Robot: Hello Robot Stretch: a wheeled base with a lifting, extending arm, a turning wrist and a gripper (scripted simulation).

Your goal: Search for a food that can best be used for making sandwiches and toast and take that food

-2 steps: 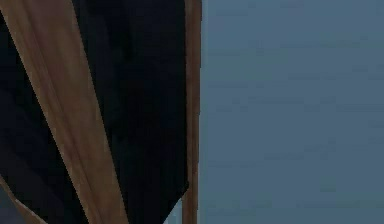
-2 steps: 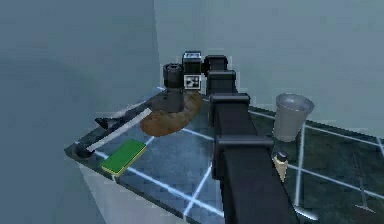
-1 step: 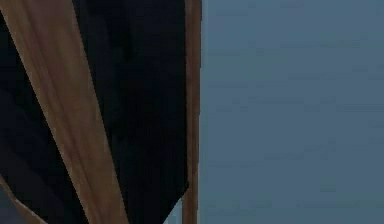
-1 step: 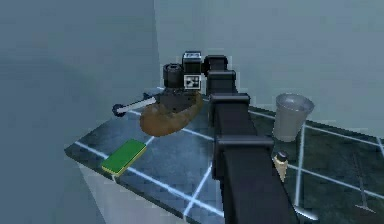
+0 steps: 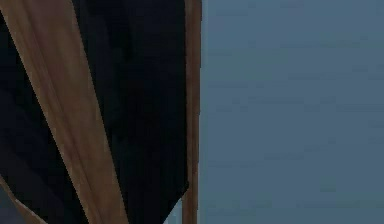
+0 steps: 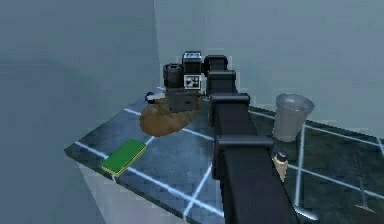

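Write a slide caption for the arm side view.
Arm over a dark tiled counter, gripper at a brown loaf-shaped lump; green slab and grey cup nearby.

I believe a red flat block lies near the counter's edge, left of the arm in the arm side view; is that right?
Not quite: the flat block is green, not red. The arm side view shows it lying near the counter's edge, left of the arm, as you said.

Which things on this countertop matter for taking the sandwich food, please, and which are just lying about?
For the job:
- brown loaf, likely the bread
- gripper at the loaf; I cannot tell whether it holds anything

Just lying about:
- green flat block
- grey cup
- small upright item beside the arm
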